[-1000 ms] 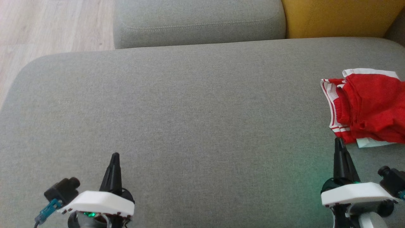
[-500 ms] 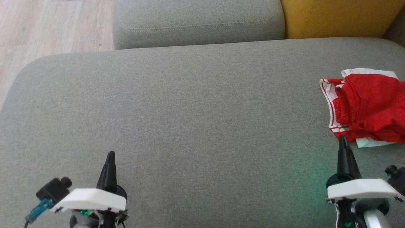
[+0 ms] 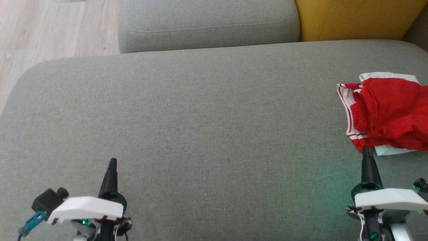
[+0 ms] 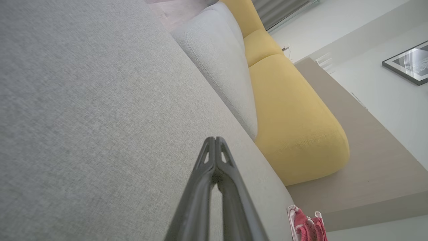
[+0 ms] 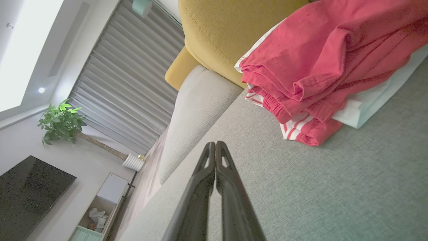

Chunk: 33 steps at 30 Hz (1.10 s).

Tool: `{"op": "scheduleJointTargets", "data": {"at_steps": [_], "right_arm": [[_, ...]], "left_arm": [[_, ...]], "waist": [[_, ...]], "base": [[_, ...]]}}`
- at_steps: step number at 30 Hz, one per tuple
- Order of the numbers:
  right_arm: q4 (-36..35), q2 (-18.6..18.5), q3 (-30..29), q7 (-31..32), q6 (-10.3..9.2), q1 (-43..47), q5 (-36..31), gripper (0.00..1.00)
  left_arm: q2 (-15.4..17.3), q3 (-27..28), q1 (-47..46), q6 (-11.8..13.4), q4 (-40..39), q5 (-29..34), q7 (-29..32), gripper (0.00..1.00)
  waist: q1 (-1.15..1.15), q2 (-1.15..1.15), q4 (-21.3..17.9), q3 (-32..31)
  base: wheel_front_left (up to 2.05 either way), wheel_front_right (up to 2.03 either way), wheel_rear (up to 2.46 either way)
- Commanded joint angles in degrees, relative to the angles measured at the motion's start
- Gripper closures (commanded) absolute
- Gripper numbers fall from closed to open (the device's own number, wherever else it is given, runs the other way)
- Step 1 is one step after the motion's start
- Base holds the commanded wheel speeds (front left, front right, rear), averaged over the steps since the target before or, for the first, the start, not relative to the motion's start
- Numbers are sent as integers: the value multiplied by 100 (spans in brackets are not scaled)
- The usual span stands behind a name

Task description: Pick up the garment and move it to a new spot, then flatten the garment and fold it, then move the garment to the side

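The garment [image 3: 391, 110], a pair of red shorts with white side stripes, is found folded in a layered stack at the far right of the grey sofa seat [image 3: 214, 117], partly cut off by the right edge of the head view. A pale, flat item [image 3: 389, 150] is seen under its near edge; what it is cannot be told.

The right gripper [image 3: 367, 150] is held at the near right, fingers pointing away toward the garment's near left corner. In the right wrist view its two dark fingers are pressed together along their length, with nothing between them, and a strip of bare grey fabric is seen between the fingertips and the striped hem. No contact is recorded.

The left gripper [image 3: 112, 164] is held at the near left over bare seat, well apart from the garment. In the left wrist view its fingers are likewise closed tip to tip and empty.

A grey back cushion [image 3: 207, 23] and a yellow cushion [image 3: 351, 16] are noted along the far side, and pale wooden floor [image 3: 50, 26] at the far left.
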Motion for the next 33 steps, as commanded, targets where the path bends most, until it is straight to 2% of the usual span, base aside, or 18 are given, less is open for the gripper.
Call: {"op": "scheduleJointTargets", "data": {"at_steps": [1,33], "right_arm": [[-154,-115,33,44,-3,-348,233,100],[-63,-122,-128,557,-4,-506,2366,100]], "left_arm": [[94,210,-339,-82,-156,-191,36,100],[102,668,-554,-355,12,-1962,554,100]], "waist": [[0,0,-3,-2],[0,0,-41,-35]], "base": [[0,0,0],[0,0,0]]}}
